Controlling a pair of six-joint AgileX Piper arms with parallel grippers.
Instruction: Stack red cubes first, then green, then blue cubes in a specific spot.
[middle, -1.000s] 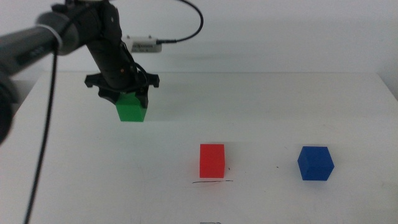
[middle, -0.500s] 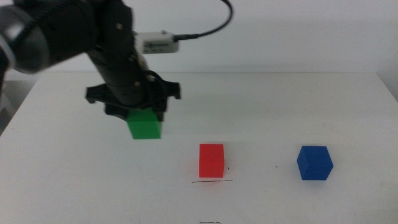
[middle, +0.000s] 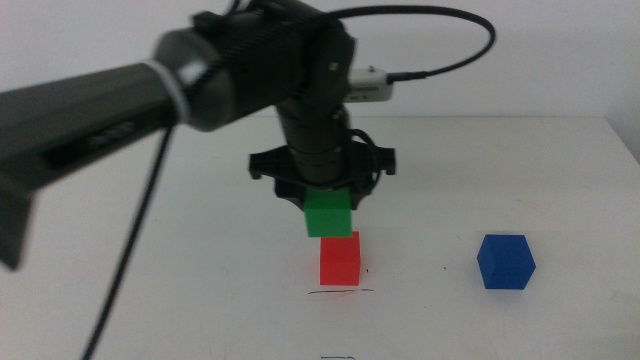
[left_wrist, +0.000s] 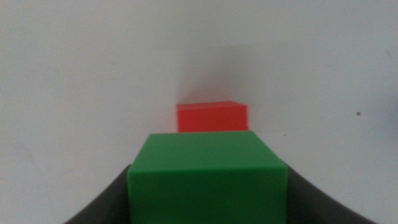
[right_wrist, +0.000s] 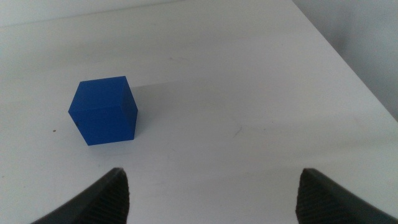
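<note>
blue cube (right_wrist: 102, 110) on white table (right_wrist: 249, 81) | right gripper (right_wrist: 211, 186) jaws wide apart (nothing between)

White tabletop (middle: 120, 300); pale wall (middle: 560, 50) behind (possibly backdrop); tiny dark dot (middle: 446, 268).

Red cube (middle: 340, 259): small, matte, upright on white counter, just behind thin dark pen line (middle: 341, 292).
Green cube (middle: 328, 215): same size, clamped in left hand (middle: 326, 200), level, directly above red cube, still well clear of it.
Blue cube (middle: 506, 262): same size, on counter well right of red, slightly turned.
</note>
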